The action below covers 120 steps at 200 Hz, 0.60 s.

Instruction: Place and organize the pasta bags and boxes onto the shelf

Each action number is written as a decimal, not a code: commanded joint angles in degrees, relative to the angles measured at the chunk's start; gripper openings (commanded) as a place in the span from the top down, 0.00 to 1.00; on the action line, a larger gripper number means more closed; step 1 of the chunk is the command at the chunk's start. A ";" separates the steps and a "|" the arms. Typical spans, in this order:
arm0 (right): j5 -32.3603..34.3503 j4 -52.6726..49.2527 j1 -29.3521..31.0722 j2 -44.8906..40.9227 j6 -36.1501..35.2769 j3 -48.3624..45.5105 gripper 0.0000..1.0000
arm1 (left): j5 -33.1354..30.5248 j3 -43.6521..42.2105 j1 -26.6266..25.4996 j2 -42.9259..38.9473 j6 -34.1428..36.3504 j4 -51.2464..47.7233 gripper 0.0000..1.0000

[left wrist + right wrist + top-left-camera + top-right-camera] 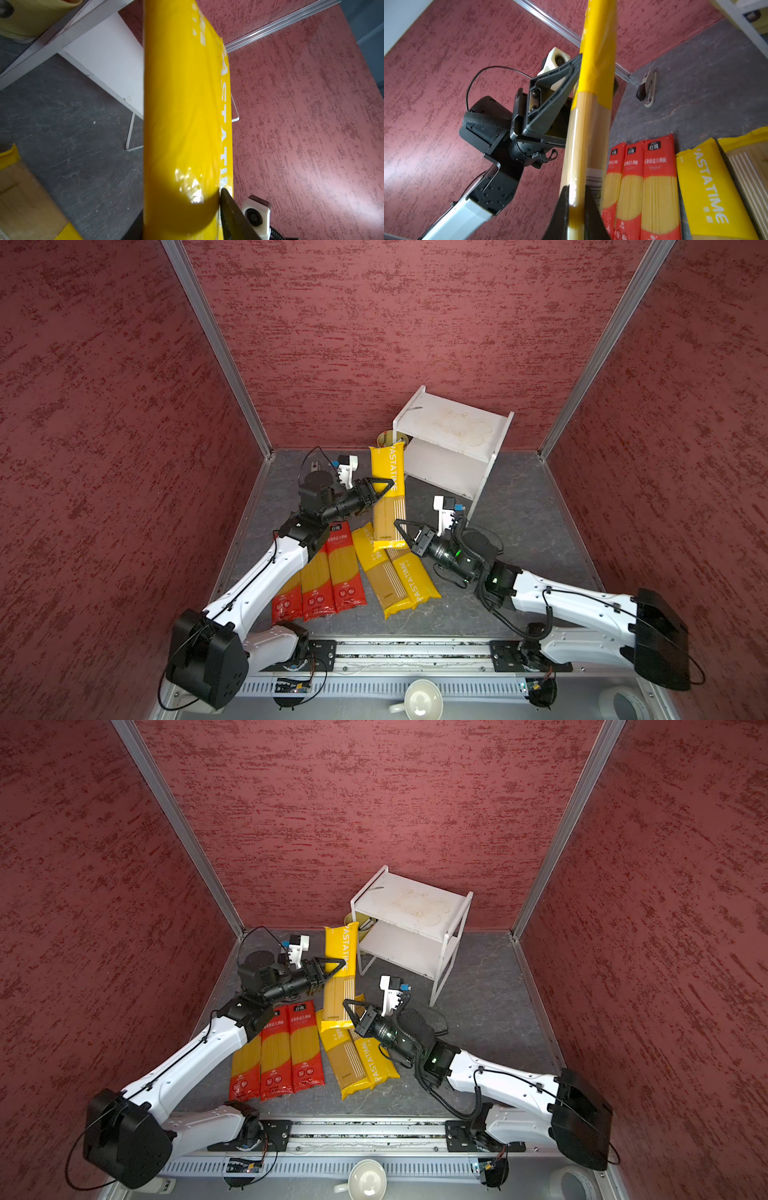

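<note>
A: Where is the held yellow pack (387, 472)?
B: It is off the worktop (519, 531), raised between both arms, just left of the shelf (457, 427). The printed face is up in both top views. Its far end reaches the shelf's left side panel and covers part of the yellow cup (386, 437).

A: Left gripper (380, 488)?
B: It is clamped on the pack's yellow half, reaching in from the left. In the left wrist view one finger (226, 205) presses the film, which crinkles there. The opposite finger is hidden behind the pack.

A: Right gripper (401, 529)?
B: It is pinched tight on the near, tan end. The right wrist view shows both fingers (562, 207) flat against the pack.

A: Shelf position?
B: It stands at the far edge of the worktop, right of centre and turned slightly. The top board is stained.

A: Other packs?
B: Three red-ended packs (316, 585) lie side by side toward the near left corner, partly under the left arm. Two yellow packs (390, 576) overlap beside them, near the middle, below the held pack's near end.
</note>
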 commanded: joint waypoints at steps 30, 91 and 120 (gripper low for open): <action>-5.39 7.68 -6.50 0.70 1.08 7.58 0.97 | 5.55 12.65 0.67 8.10 -0.86 0.40 0.81; -12.10 6.01 -12.70 2.91 2.37 9.68 0.70 | 6.69 22.77 1.06 15.58 -3.91 2.57 1.00; -17.73 1.81 -16.24 3.09 1.88 10.06 0.51 | 6.13 26.54 0.79 17.02 -3.55 1.65 1.00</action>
